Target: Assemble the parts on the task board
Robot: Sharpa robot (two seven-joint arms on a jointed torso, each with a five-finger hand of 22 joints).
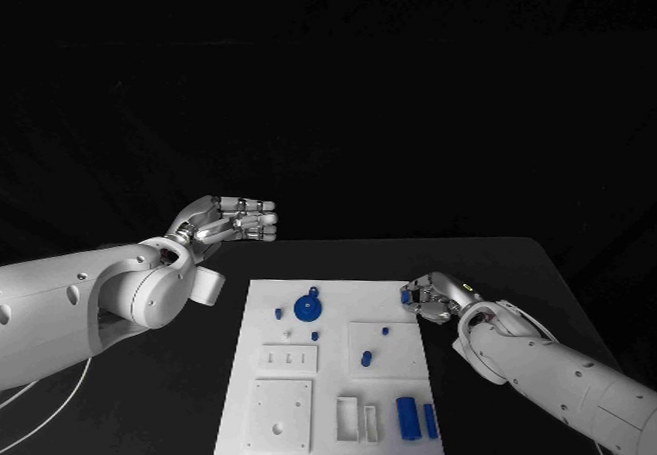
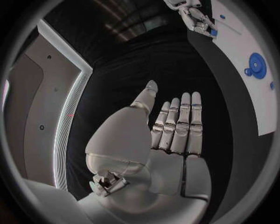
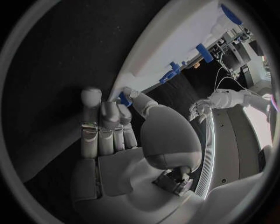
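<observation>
The small blue part (image 1: pixel 406 295) sits at the upper right corner of the board (image 1: pixel 264 445), a little right of the head frame's centre, pinched between thumb and fingers of the right robot hand (image 1: pixel 430 299). The right wrist view shows the same part (image 3: pixel 124 98) at the fingertips, against the board's edge (image 3: pixel 169 42). It looks a small, rigid plastic piece: light, stiff, probably smooth enough to slip or twist in a metal pinch. A hold across its middle, with its end left free to enter a socket, seems best; little force should be needed.

Other parts lie on the board: a round disc (image 1: pixel 309 309) in its upper middle, a small peg (image 1: pixel 365 359) in a raised square plate right of centre, and two bars (image 1: pixel 407 418) near the lower right. These too look hard and light. The bars would be best taken across their short sides, the disc by its rim.

The left robot hand (image 1: pixel 240 218) hangs above the worktop (image 1: pixel 529 275) at the upper left of the board, holding nothing; its wrist view shows its fingers (image 2: pixel 181 121) straight and close together.

Most of the pinched part is covered by the fingers, so its shape, and whether it rests on the board or is lifted clear, cannot be told. The lower edge of the board is cut off.
</observation>
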